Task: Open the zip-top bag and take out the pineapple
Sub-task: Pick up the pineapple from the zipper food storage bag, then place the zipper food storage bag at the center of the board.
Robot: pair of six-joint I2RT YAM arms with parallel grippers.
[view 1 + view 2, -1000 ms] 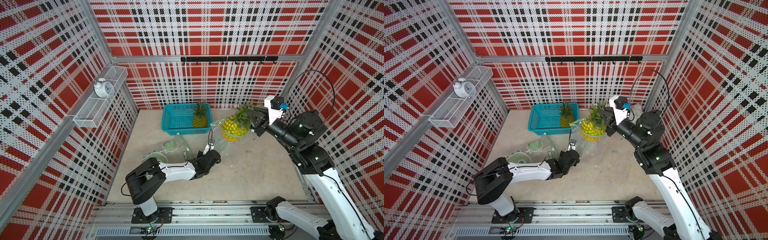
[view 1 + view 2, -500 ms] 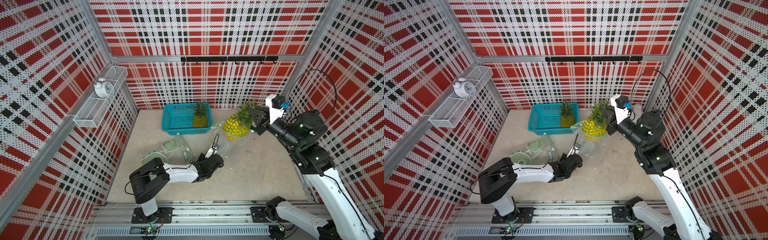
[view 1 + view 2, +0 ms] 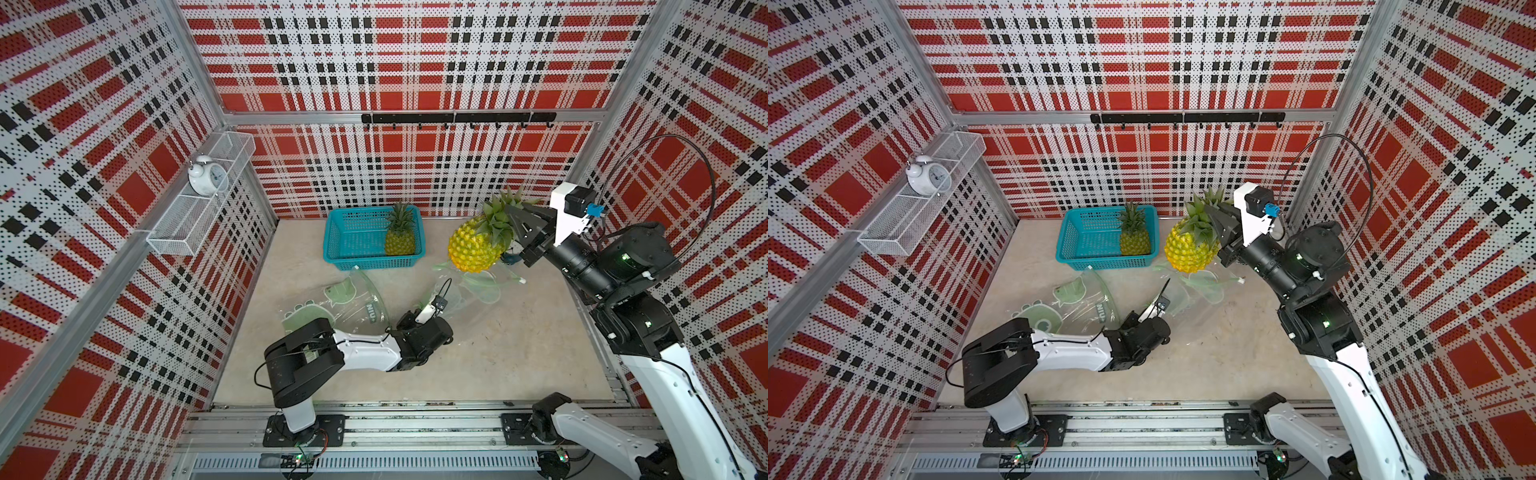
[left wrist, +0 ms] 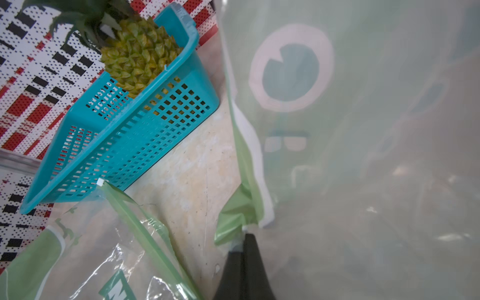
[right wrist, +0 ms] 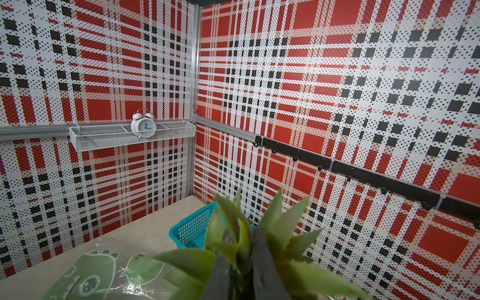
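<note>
The big yellow plastic pineapple with its green leafy crown (image 3: 473, 247) hangs in the air, clear of the beige tabletop (image 3: 498, 357), tilted with its crown toward the right arm. It sits just above the mouth of the clear zip-top bag printed with green cartoon shapes (image 3: 478, 291), out of the bag as far as I can see from the top views. The right gripper (image 3: 517, 222) has its dark fingers closed tight on the crown leaves; in the right wrist view the two fingers (image 5: 267, 262) stand pressed into the leaves (image 5: 233, 249) on either side.

The bag lies slack on the table below the fruit, its open end toward the pineapple. The left gripper (image 4: 240, 242) is low on the table at the bag's near edge, fingers together, pinching a green corner of the plastic; the film rises right in front of that wrist camera.

To the left of that bag lies a second clear bag with green print (image 3: 340, 303), flat beside the left arm. Behind both, against the back wall, sits a teal plastic basket (image 3: 353, 259) with a smaller, duller pineapple (image 3: 400, 237) standing in its right end. On the left wall a white wire shelf (image 3: 183, 232) carries a white twin-bell alarm clock (image 3: 205, 178).
</note>
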